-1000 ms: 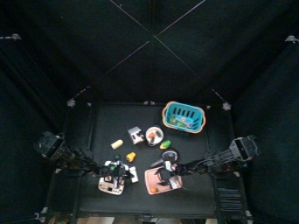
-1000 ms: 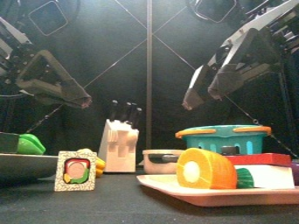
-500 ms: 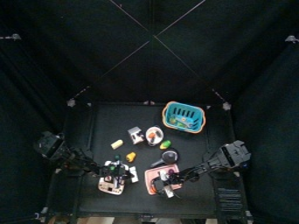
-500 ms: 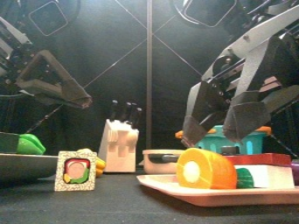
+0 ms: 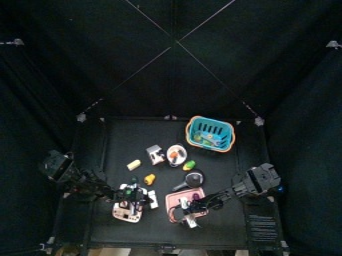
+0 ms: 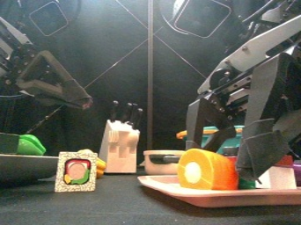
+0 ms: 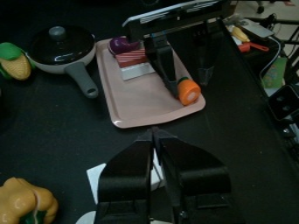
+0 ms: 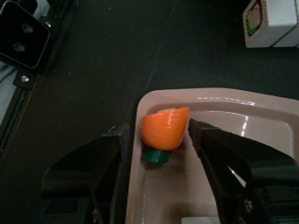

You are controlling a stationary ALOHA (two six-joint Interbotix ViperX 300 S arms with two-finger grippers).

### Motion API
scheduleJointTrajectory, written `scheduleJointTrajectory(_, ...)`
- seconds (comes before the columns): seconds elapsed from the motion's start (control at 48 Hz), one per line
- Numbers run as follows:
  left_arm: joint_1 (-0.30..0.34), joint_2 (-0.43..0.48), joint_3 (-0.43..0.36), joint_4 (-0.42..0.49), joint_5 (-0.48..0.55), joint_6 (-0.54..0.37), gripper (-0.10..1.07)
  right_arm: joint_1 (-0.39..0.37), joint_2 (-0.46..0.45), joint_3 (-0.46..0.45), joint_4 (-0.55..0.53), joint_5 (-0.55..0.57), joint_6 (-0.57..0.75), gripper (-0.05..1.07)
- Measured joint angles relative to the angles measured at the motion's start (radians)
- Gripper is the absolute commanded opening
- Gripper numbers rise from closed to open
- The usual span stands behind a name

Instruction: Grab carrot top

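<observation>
The carrot top is an orange stub with a green end, lying on the pink tray. It also shows in the front view and the left wrist view. My right gripper is open and low over the tray, one jaw on each side of the carrot top, not closed on it. In the front view the right gripper straddles it. My left gripper is shut and empty, held above the table short of the tray.
A teal basket stands at the back right. A small pot, a purple and red piece on the tray, a white knife block, a picture cube and green toys lie around.
My right gripper has come down and forward over the tray until its open jaws stand on both sides of the carrot top. The left arm has not moved.
</observation>
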Motion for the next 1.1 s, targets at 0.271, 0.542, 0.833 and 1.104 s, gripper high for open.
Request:
scheduleJointTrajectory(0.271, 0.000, 0.000, 0.000, -0.002, 0.000, 0.000, 0.50, -0.003, 0.002, 0.000, -0.003, 0.014, 0.000, 0.76)
scheduleJointTrajectory(0.542, 0.000, 0.002, 0.000, -0.002, 0.000, 0.000, 0.50, -0.006, 0.002, -0.002, -0.005, 0.020, 0.000, 0.61)
scheduleJointTrajectory(0.833, 0.002, 0.002, 0.000, -0.002, 0.000, 0.000, 0.50, -0.011, -0.041, -0.002, -0.035, 0.020, -0.002, 0.60)
scheduleJointTrajectory(1.104, 0.000, 0.002, 0.000, -0.003, 0.000, 0.000, 0.50, -0.014, -0.052, 0.000, -0.041, 0.020, -0.002, 0.60)
